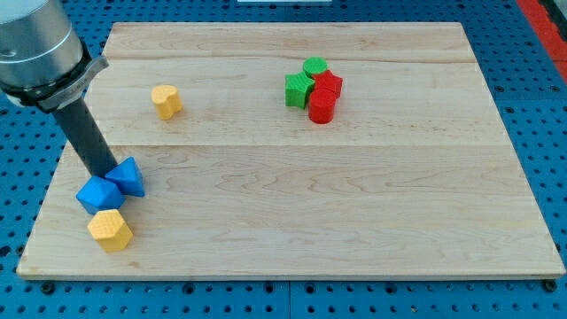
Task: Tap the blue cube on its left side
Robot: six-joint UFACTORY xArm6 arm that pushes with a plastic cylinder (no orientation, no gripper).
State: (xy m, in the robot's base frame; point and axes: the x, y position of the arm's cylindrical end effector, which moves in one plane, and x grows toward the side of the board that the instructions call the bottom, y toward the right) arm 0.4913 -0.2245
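Note:
The blue cube (97, 194) lies at the board's lower left, touching a blue triangular block (128, 176) on its upper right. A yellow hexagonal block (110, 230) sits just below the cube, touching it. My dark rod comes down from the view's upper left, and my tip (101, 174) ends at the cube's top edge, between the cube and the triangular block, on the cube's upper side.
A yellow block (166, 101) lies at the upper left of the wooden board (292, 186). A cluster at the top middle holds a green cylinder (314, 67), a green star block (299, 89), a red block (329, 84) and a red cylinder (321, 106).

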